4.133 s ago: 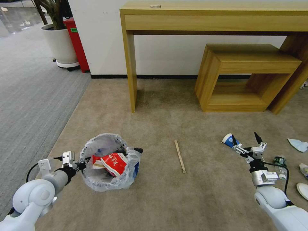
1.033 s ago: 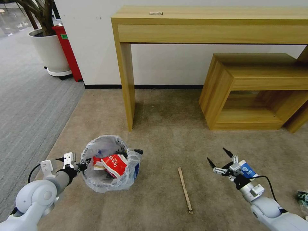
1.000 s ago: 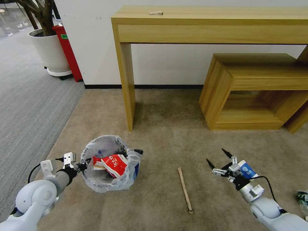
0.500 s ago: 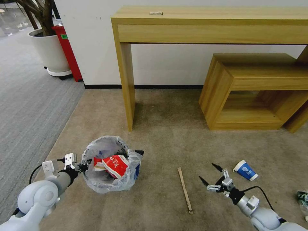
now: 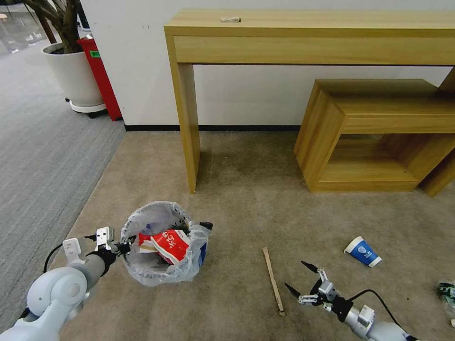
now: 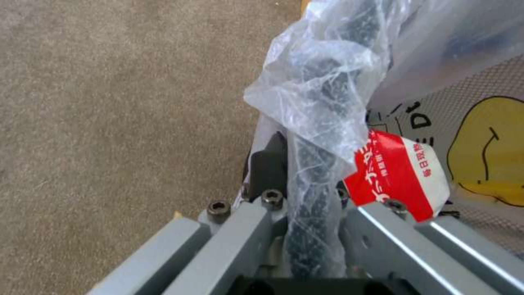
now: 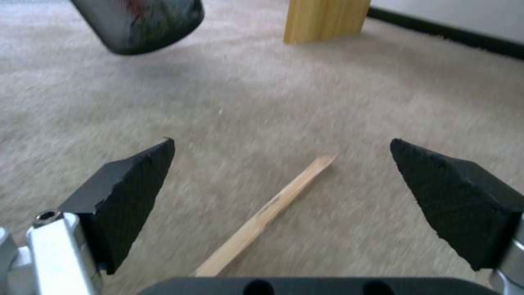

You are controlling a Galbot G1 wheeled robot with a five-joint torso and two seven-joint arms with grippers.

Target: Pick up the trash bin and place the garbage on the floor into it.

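The left gripper [image 5: 124, 246] pinches the lifted trash bin [image 5: 163, 244], wrappers inside; the right gripper [image 5: 297, 278] is spread near the wooden stick [image 5: 273, 280]; the paper cup [image 5: 362, 251] is unpicked.

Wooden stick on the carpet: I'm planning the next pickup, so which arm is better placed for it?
Right. The right claw is open, low beside the wooden stick. The left claw is shut on the trash bin rim.
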